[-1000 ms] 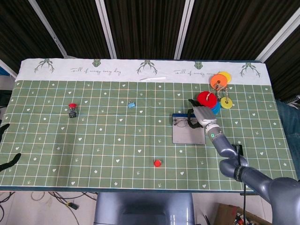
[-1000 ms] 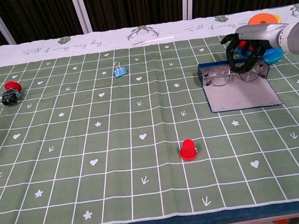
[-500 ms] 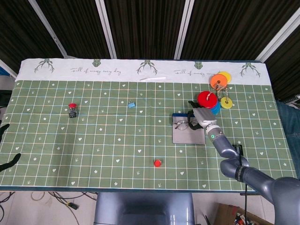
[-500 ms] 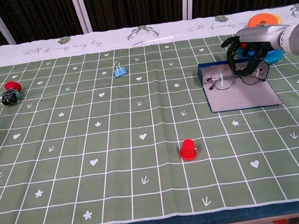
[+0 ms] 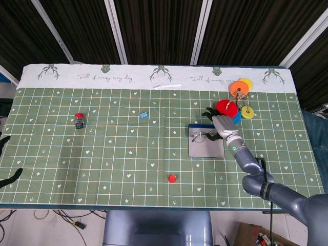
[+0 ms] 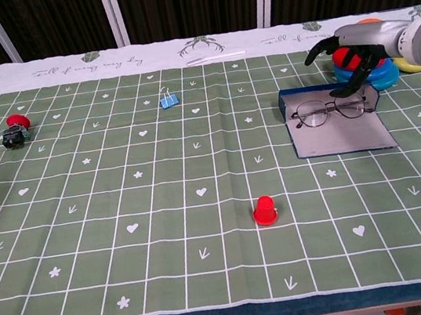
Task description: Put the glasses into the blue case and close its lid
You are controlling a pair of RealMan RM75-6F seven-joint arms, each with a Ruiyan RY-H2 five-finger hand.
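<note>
The robot's right hand (image 6: 346,54) hangs above the far edge of the blue case (image 6: 339,129), its fingers spread and holding nothing, having lifted clear of the glasses (image 6: 330,112) it gripped a second ago. The glasses now lie free in the open case near its back wall, lenses side by side across the tray, no longer touched by the fingertips; in the head view the same hand (image 5: 221,123) shows over the case's upper right corner, with the frames (image 5: 203,136) resting at its upper edge. That release suggests the first half of the task is done, and what remains, by the look of it, is closing the lid, which appears to lie flat toward the robot. The left hand (image 5: 6,156) is only a dark shape at the left border of the head view, too little to tell how its fingers lie. Around the case the green gridded table (image 6: 161,196) carries a stack of coloured discs (image 6: 368,70) just behind the right hand, a red cap (image 6: 264,210) nearer the robot, a blue binder clip (image 6: 167,98) and a red-topped button (image 6: 14,130) well off to the left.
</note>
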